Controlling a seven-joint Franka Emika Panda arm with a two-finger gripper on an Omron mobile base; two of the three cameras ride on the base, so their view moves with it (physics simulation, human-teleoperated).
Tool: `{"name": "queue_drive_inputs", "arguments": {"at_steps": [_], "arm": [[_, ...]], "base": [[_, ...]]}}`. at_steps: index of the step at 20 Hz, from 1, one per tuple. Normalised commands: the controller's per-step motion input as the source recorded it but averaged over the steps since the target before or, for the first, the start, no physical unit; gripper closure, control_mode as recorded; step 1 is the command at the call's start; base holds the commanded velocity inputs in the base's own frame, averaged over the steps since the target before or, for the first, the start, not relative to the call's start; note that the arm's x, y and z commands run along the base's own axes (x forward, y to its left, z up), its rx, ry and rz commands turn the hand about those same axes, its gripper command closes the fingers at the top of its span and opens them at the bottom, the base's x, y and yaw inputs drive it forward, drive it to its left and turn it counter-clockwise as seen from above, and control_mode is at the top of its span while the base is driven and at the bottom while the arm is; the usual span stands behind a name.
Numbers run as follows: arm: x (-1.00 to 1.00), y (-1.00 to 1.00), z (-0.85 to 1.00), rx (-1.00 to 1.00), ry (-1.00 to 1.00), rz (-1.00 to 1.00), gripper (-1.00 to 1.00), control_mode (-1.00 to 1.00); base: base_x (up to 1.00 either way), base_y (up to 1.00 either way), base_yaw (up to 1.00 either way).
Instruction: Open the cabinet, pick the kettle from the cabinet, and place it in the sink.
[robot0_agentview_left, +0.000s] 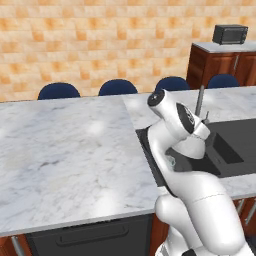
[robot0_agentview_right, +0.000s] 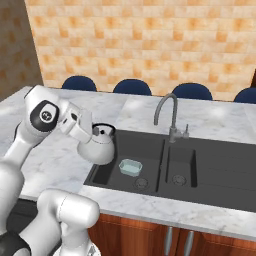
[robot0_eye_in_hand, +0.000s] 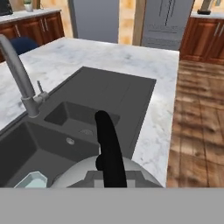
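Observation:
My gripper (robot0_eye_in_hand: 112, 178) is shut on the black arched handle (robot0_eye_in_hand: 109, 144) of the silver-grey kettle (robot0_agentview_right: 102, 146). The kettle hangs upright over the left end of the sink (robot0_agentview_right: 150, 150), just above its rim. In the hand view the kettle's rounded top (robot0_eye_in_hand: 135, 171) sits under the fingers, with the sink (robot0_eye_in_hand: 65, 113) spread out below. The slim silver tap (robot0_agentview_right: 167, 111) stands at the sink's back edge, right of the kettle. In the left base view the kettle's body shows below my hand, and the sink (robot0_agentview_left: 235, 145) lies beyond it. The cabinet is out of view.
A small pale blue bowl (robot0_agentview_right: 131, 167) lies in the left basin, below and right of the kettle. White marble counter (robot0_agentview_left: 65, 145) stretches to the left. Blue chairs (robot0_agentview_right: 132, 86) line the far side. A microwave (robot0_agentview_left: 230, 34) sits on a distant counter.

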Motion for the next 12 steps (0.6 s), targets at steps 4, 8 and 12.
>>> {"name": "queue_drive_inputs", "arguments": {"at_steps": [4, 8, 12], "arm": [[0.27, -0.08, -0.26, 0.03, 0.0, -0.1, 1.0, -1.0], [0.17, -0.18, -0.32, 0.0, 0.0, -0.08, 1.0, -1.0], [0.16, -0.1, -0.3, 0.0, 0.0, -0.06, 1.0, -1.0]], "base": [[0.0, 0.0, 0.0], [0.0, 0.0, 0.0], [0.0, 0.0, 0.0]]}}
